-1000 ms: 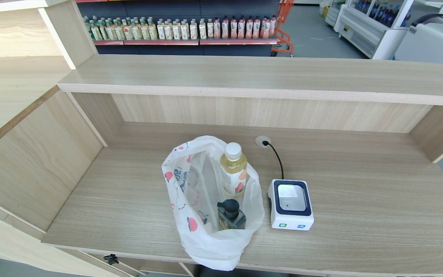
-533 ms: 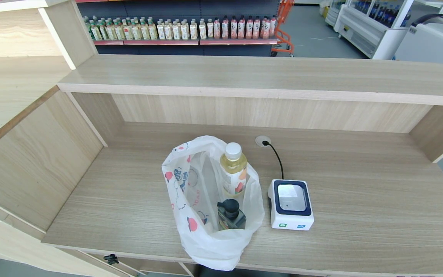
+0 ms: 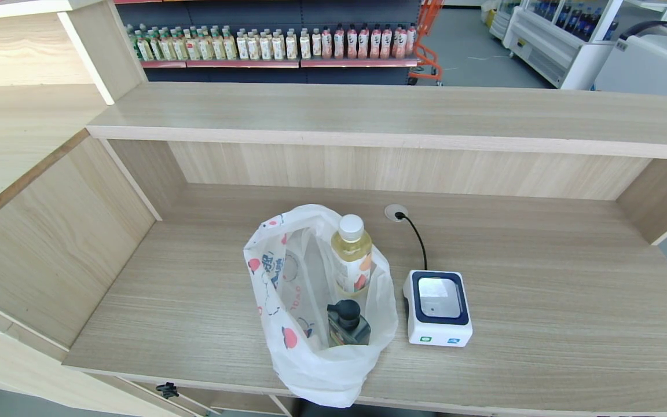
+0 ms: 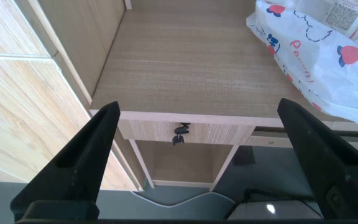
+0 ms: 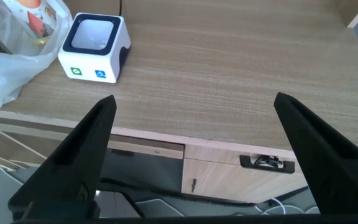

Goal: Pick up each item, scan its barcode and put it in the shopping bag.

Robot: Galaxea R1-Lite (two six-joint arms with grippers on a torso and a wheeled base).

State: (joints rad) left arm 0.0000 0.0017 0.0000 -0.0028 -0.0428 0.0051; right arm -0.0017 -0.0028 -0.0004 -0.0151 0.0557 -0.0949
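Shopping bag of white printed plastic sits just left of white box scanner, holding 2 items: yellow-liquid bottle, white cap, and dark black-capped bottle. Left gripper and right gripper hang nearer the robot than scanner, fingers spread wide, empty.
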